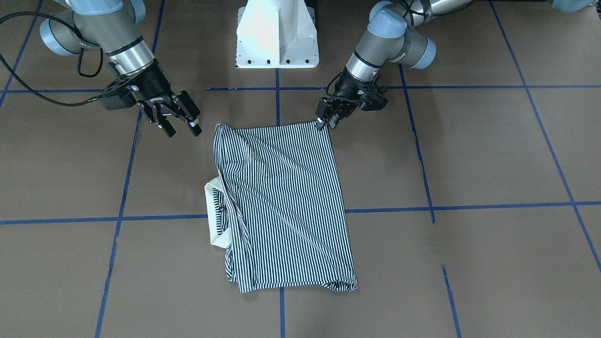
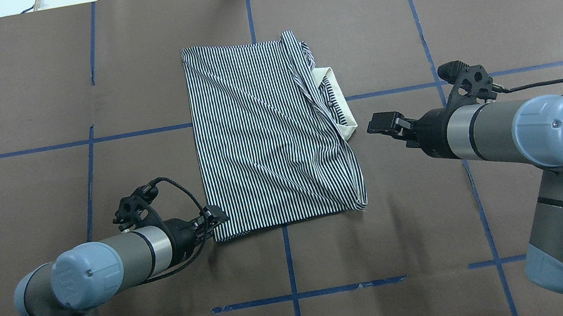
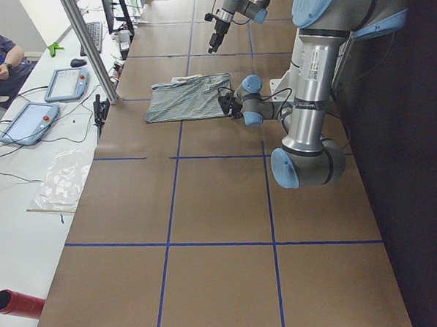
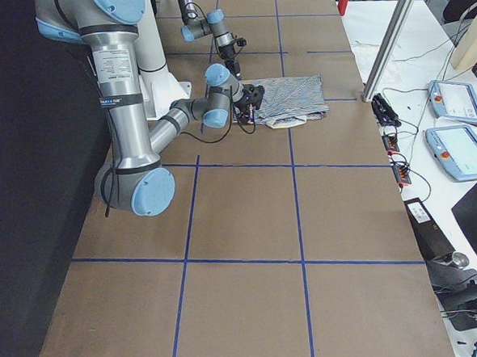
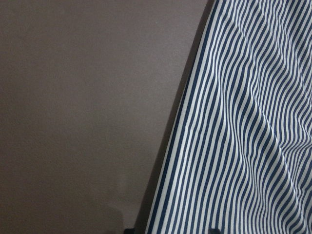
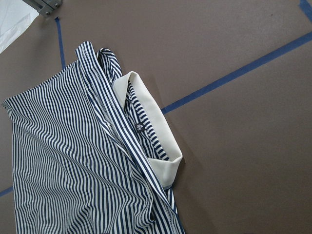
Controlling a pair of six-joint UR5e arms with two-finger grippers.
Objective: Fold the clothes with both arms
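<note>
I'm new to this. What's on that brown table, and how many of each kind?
Shirt: 1
Robot arms: 2, the left arm and the right arm
White base: 1
Total: 4

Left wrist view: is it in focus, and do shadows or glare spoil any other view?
Left wrist view: the stripes of the shirt are distinct, and a dark shadow band runs along its edge on the table. Front-facing view: even light, soft shadows, no glare. Overhead view: the strip beyond the table's far edge is overexposed.
</note>
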